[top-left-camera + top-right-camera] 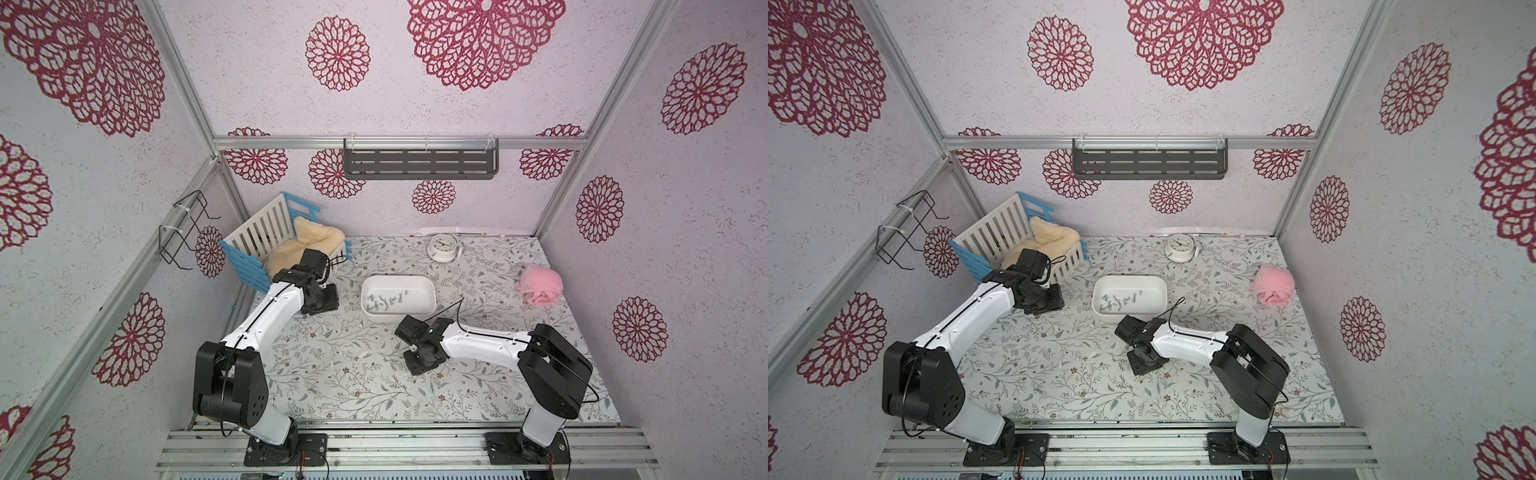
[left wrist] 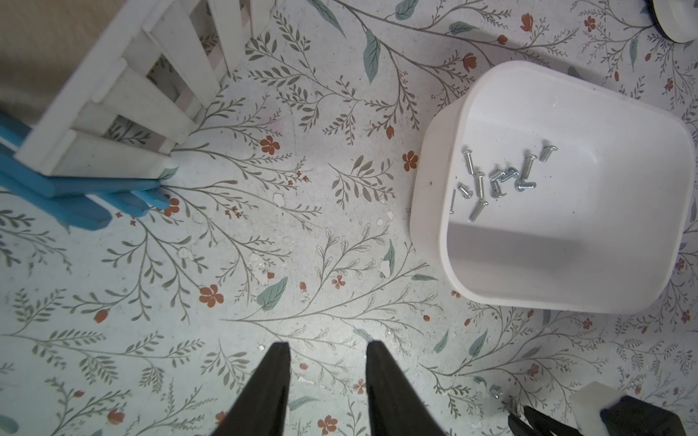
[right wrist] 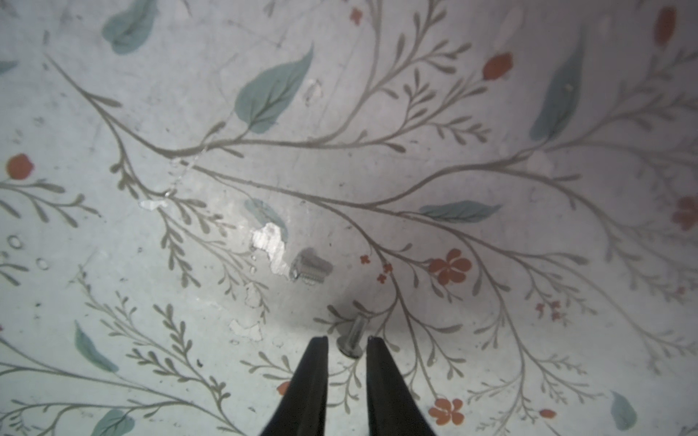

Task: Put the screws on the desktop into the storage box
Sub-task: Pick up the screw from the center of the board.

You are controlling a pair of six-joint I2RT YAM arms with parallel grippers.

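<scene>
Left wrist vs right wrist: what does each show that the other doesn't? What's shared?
Only left wrist: the box with screws inside, the crate, and the left gripper, open and empty. Only right wrist: a close look at the right gripper, open, tips either side of one loose screw, a second screw just beyond. Both: the desktop; also, small in the left wrist, the right gripper and those two screws.

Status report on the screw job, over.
Left gripper open, empty, above desktop. Right gripper open, straddling one screw; second screw nearby. Other screws in storage box. No obstruction seen.
</scene>
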